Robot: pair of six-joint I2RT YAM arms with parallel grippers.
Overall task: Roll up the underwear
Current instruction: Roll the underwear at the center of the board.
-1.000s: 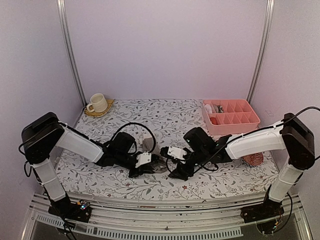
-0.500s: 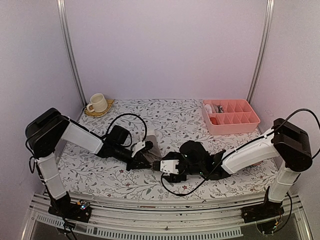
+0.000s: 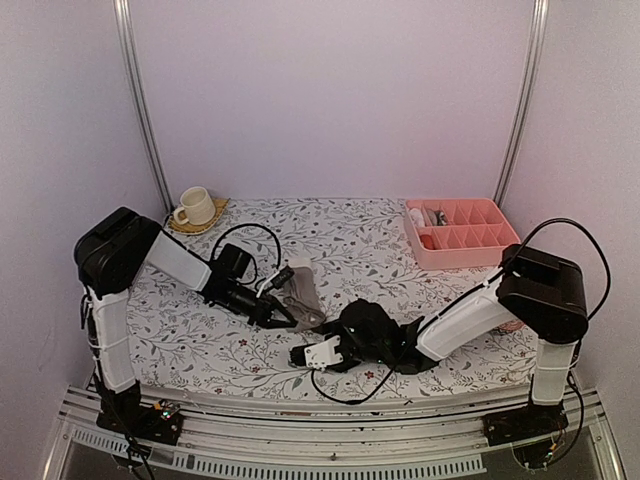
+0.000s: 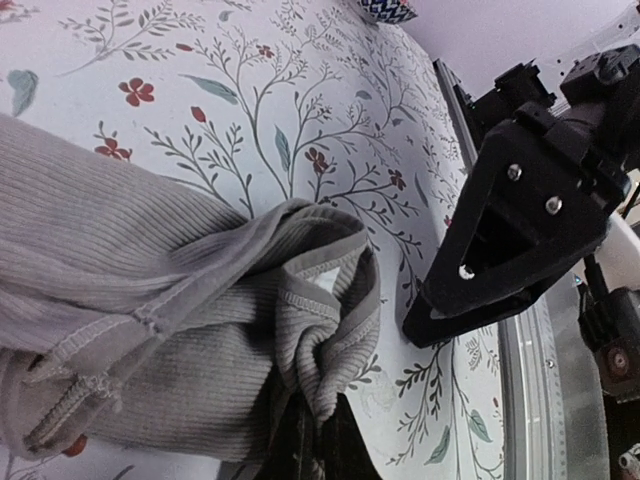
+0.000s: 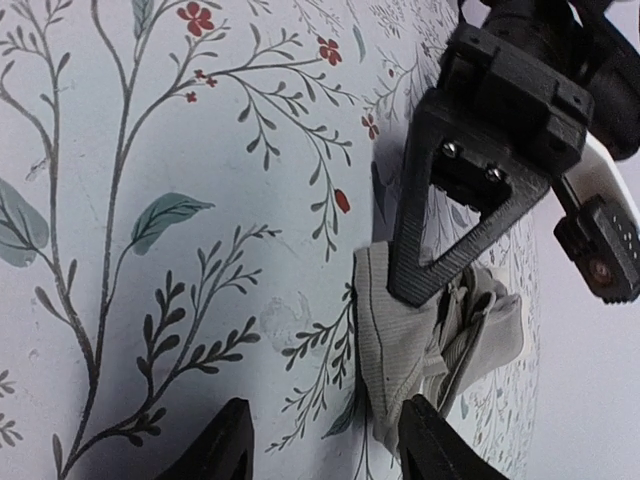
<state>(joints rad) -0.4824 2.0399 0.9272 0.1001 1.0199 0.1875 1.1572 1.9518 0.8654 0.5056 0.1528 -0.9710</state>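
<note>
The taupe ribbed underwear [image 3: 301, 287] lies bunched on the flowered table, its cream waistband on the far side. My left gripper [image 3: 289, 317] is shut on a folded corner of it; the left wrist view shows the cloth [image 4: 170, 330] pinched between the jaws [image 4: 318, 450]. My right gripper [image 3: 302, 357] is open and empty, low over the table just in front of the cloth. In the right wrist view its fingertips [image 5: 325, 445] stand apart, with the underwear [image 5: 395, 345] and the left gripper's finger [image 5: 465, 215] beyond.
A pink divided box [image 3: 460, 233] holding small items stands at the back right. A cream cup on a saucer [image 3: 196, 207] stands at the back left. The table's near edge [image 3: 300, 392] is close behind my right gripper.
My right gripper has partly closed and moved left and toward the near edge. My left gripper has drawn back a little to the far side with the cloth in it.
</note>
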